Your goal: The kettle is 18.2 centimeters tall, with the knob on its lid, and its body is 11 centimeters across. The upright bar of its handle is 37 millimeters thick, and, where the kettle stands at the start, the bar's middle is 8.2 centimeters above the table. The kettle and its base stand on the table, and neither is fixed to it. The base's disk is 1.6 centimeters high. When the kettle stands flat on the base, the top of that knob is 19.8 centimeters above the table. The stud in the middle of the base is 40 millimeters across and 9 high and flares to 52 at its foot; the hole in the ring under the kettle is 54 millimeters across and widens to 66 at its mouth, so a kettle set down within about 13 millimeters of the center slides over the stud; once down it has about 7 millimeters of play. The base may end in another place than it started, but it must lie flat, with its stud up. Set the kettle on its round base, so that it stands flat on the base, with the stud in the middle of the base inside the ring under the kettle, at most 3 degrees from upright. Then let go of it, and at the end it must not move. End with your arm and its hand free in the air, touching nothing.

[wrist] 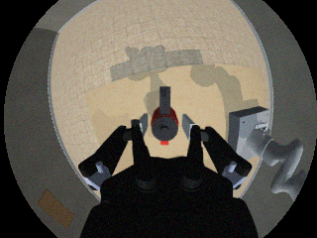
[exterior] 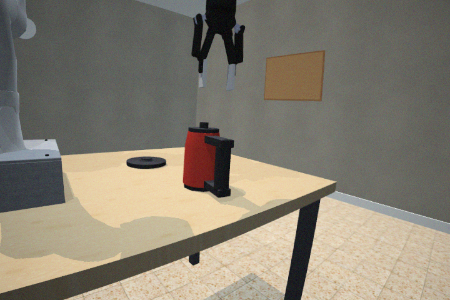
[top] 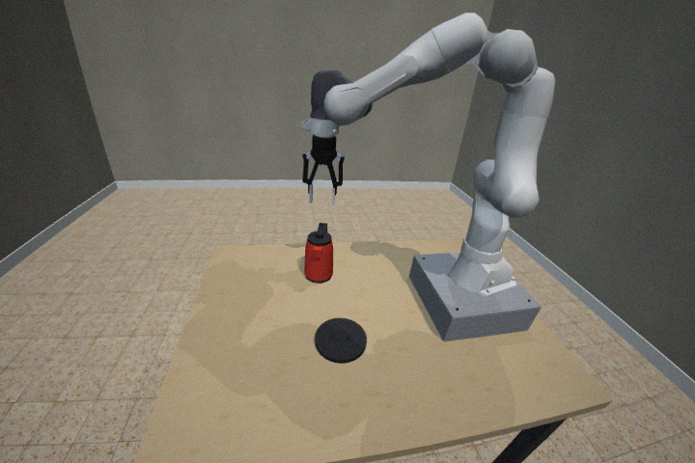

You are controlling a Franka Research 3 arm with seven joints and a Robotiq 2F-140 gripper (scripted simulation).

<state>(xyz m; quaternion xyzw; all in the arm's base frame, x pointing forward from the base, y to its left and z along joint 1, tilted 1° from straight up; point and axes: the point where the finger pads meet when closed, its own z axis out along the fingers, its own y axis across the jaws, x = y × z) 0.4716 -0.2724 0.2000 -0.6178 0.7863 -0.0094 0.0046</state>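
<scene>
High above the upright red kettle (top: pixel 319 260), the end effector (top: pixel 321 199), part-open and empty.

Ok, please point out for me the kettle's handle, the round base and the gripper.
kettle's handle (exterior: pixel 222 166), exterior view, on the middle of its upright black bar.
round base (top: pixel 340 340), top view, on the flat top of the black disk.
gripper (exterior: pixel 215 82), exterior view, midway between its two open fingertips, holding nothing.

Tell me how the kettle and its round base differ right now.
The kettle is a tall red upright cylinder with a black handle; the base is a low, flat, all-black disk. The kettle stands near the table's far edge beneath the gripper; the base lies apart, nearer the arm's pedestal. Both rest untouched on the table.
</scene>
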